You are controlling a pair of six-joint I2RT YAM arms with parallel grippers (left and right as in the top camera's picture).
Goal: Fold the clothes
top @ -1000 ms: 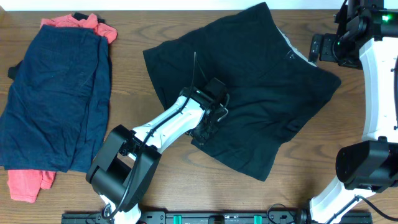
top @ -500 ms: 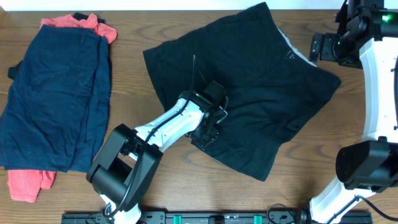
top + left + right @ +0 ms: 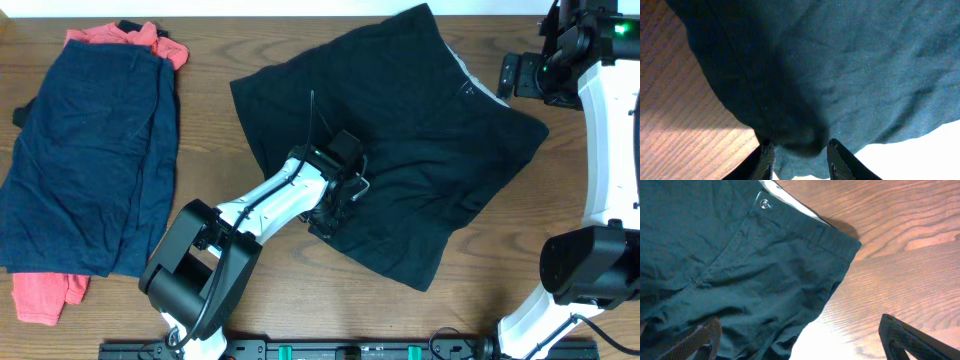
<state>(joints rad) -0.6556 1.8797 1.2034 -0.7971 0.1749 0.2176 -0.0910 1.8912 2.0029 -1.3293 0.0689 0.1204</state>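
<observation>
The black shorts (image 3: 420, 130) lie spread and rumpled on the wooden table, right of centre. My left gripper (image 3: 335, 205) is at their lower left edge. In the left wrist view its fingers (image 3: 799, 157) are closing on a bunched fold of the black fabric (image 3: 840, 65). My right gripper (image 3: 512, 78) is by the waistband at the right. In the right wrist view its fingers (image 3: 800, 340) are wide open and empty over the waistband corner (image 3: 835, 240) and bare wood. The pale grey lining (image 3: 785, 195) shows at the button.
Navy shorts (image 3: 95, 160) lie flat at the far left on top of a coral-red piece (image 3: 40, 295), which sticks out at the top and bottom. Bare wooden table (image 3: 500, 250) lies right of and below the black shorts. The arm bases stand at the front edge.
The left gripper has shifted slightly at the shorts' edge, and the fabric there has bunched a little. The right arm and the other clothes have not moved.
</observation>
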